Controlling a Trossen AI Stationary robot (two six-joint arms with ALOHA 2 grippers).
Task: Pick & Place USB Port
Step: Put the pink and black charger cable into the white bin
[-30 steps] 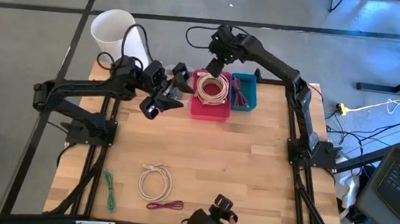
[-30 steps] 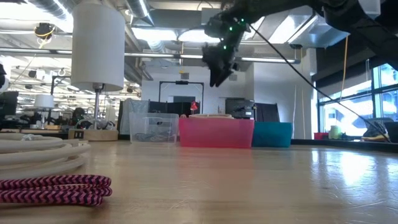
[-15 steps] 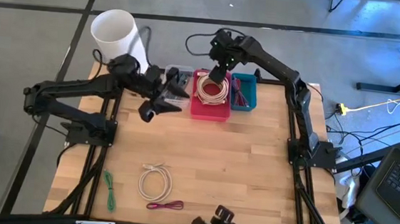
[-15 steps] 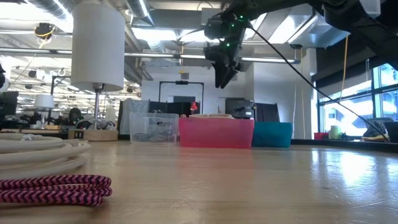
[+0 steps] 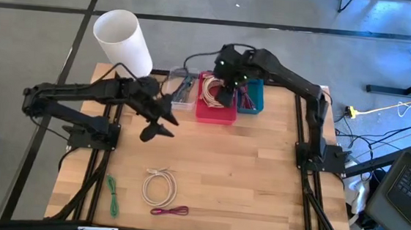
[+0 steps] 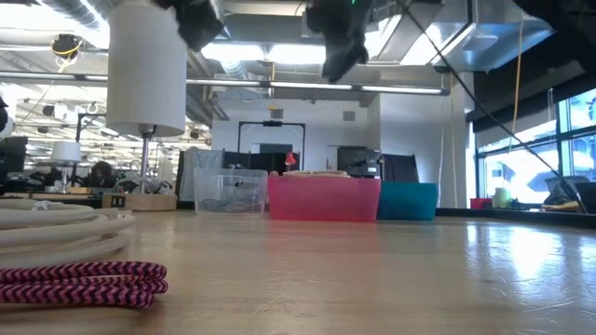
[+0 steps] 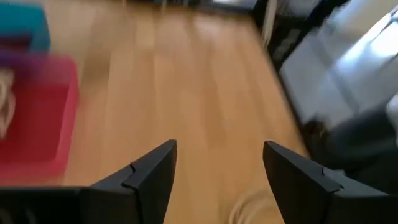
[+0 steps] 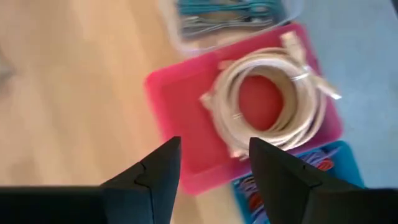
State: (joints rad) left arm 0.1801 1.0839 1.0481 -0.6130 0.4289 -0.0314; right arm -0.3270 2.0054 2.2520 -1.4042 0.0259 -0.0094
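1. I used the pink bin (image 5: 217, 110) as my landmark; it sat at the table's far edge, with a clear bin (image 5: 181, 91) touching one side and a teal bin (image 5: 253, 97) touching the other.
2. My right gripper (image 5: 225, 96) hung over the pink bin, on the teal-bin side. Its jaws were apart with nothing between them, going by the right wrist view.
3. A cream cable coil (image 8: 270, 102) lay inside the pink bin. I judged that one as placed.
4. My left gripper (image 5: 153, 125) hovered over bare table (image 5: 259, 178), on the clear-bin side of the pink bin and nearer the front edge. Jaws apart, empty.
5. Well away from the pink bin, toward the front edge, three cables lay loose: a white cable (image 5: 159, 187), a green cable (image 5: 113, 196) and a magenta cable (image 5: 168, 211). I took these as the task's things left to sort.
6. The clear bin held teal and grey cables (image 8: 227, 15); the teal bin held striped ones, too blurred to count.
7. Progress, my guess: partway. One coil binned, three cables waiting, neither gripper holding anything.
8. The next pick looked like the left arm's job, since it was closer to the loose cables.
9. A white cylinder (image 5: 123, 41) stood beyond the clear bin, off the table corner.
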